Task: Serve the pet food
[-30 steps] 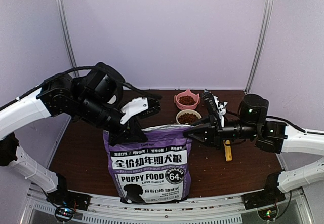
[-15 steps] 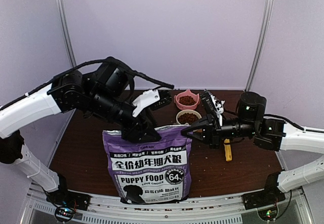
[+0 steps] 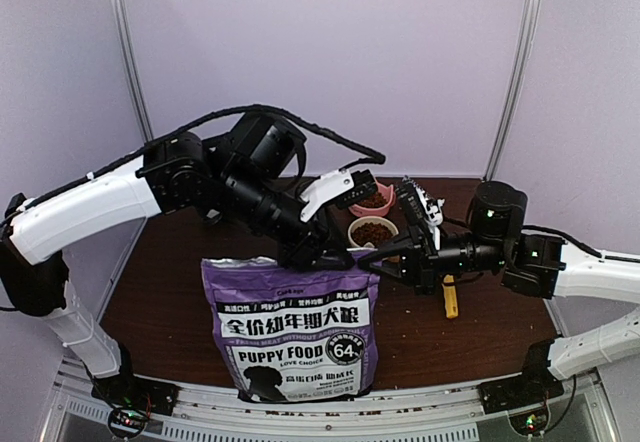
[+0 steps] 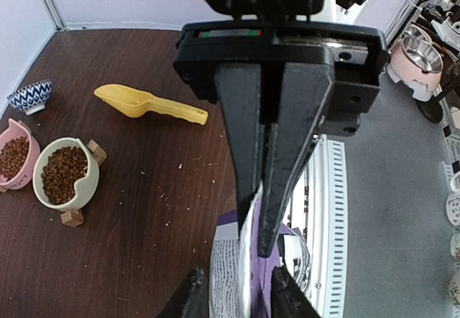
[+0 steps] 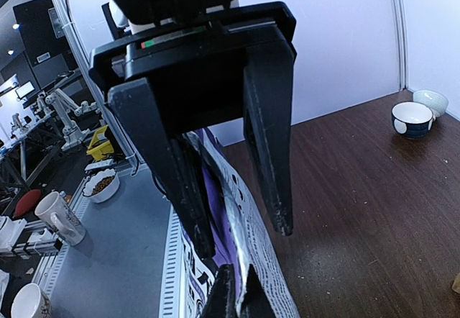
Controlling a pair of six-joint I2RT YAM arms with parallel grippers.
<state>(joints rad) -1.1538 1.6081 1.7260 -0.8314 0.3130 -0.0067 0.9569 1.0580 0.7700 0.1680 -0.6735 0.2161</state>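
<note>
The purple pet food bag (image 3: 295,327) stands upright at the table's front edge. My left gripper (image 3: 335,254) is closing on the bag's top edge near its right end; the left wrist view shows the right gripper's jaws pinching the white-lined rim (image 4: 248,260). My right gripper (image 3: 373,259) is shut on the same top edge (image 5: 269,282) at the right corner, with one finger on each side (image 5: 244,239). Kibble fills a cream bowl (image 3: 372,232) and a pink bowl (image 3: 370,198) behind the bag.
A yellow scoop (image 3: 450,297) lies on the table under the right arm and shows in the left wrist view (image 4: 151,104). A blue patterned bowl (image 4: 29,95) and a dark bowl (image 5: 412,116) sit at the back. Crumbs dot the wood.
My left gripper has slid right along the bag's top edge, from near the middle to near the right end. The right gripper has stayed almost still at the right corner.
</note>
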